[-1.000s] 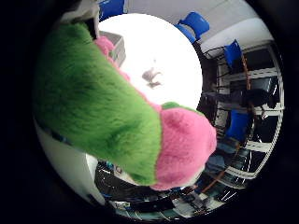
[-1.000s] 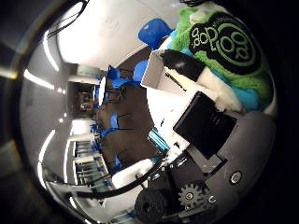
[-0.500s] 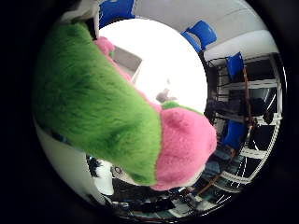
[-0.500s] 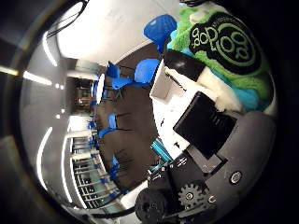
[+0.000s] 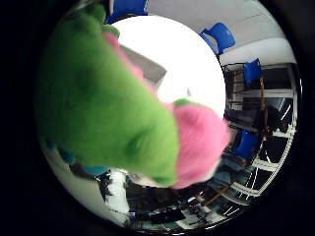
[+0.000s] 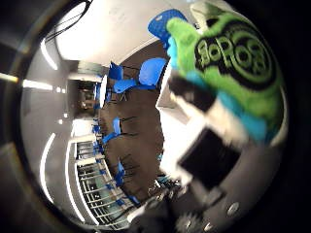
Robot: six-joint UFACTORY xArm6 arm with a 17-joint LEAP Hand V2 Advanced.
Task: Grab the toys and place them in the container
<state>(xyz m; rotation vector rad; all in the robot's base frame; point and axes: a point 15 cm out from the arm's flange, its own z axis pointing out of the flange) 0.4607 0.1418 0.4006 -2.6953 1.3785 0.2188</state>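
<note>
Hand (image 6: 214,160) curled round the green and pink plush toy (image 5: 108,113), held high above the white desk (image 5: 182,64) for carrying to the container (image 6: 170,99).

Beyond the fingers, blue chairs (image 6: 151,73) are standing on a dark floor (image 6: 138,141) by a white round table (image 5: 182,64), while ceiling light strips (image 6: 48,53) are glowing and tall paned windows (image 6: 97,194) are lining the far side under a pale wall (image 6: 116,34).
</note>
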